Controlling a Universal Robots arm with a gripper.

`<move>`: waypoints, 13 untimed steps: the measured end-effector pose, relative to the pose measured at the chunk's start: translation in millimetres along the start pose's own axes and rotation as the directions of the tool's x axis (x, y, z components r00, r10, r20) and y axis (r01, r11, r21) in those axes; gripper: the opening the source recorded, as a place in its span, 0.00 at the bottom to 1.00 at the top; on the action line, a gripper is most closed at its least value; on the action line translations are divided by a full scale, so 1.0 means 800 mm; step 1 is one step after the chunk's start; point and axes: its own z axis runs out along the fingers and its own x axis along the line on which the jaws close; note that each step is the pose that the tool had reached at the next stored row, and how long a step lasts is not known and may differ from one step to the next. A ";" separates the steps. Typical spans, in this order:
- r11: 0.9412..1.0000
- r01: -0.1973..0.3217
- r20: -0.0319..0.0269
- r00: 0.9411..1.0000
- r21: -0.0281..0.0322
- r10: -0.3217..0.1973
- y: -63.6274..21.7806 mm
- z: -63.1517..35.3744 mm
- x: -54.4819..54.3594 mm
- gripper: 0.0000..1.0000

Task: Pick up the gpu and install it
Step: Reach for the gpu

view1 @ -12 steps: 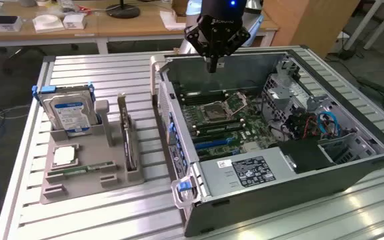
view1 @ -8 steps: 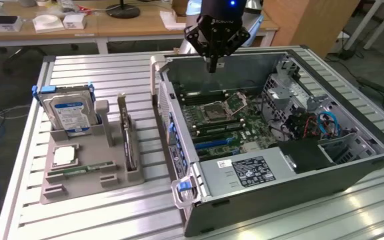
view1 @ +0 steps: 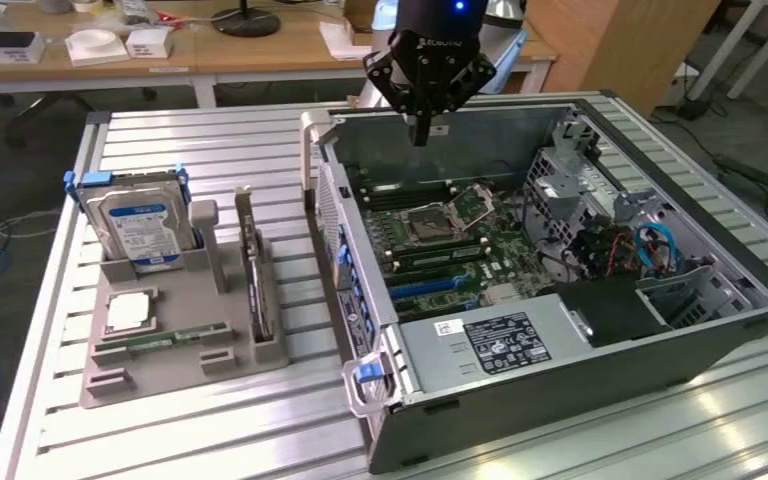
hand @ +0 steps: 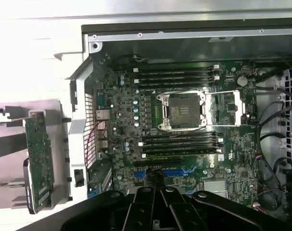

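One black gripper (view1: 420, 128), fingers pinched together and empty, hangs over one open metal case (view1: 598, 355). One gpu (view1: 256, 290), a thin flat card, stands on edge in one grey holder (view1: 184, 310), nine o'clock of the case in the exterior view.

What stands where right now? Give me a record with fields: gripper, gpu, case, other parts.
gripper: shut, holding nothing, hanging above the open computer case
gpu: upright on edge in the grey holder, on the exterior view's left of the case, not picked up
computer case: side open, motherboard exposed
other parts: hard drive standing in the same holder
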 end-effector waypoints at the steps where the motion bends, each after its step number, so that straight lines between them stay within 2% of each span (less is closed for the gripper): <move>1: 1.000 0.000 0.000 1.000 0.000 0.000 0.000 0.000 0.001 0.10; 13: 1.000 0.000 0.000 1.000 0.000 0.000 -0.001 0.000 0.017 0.10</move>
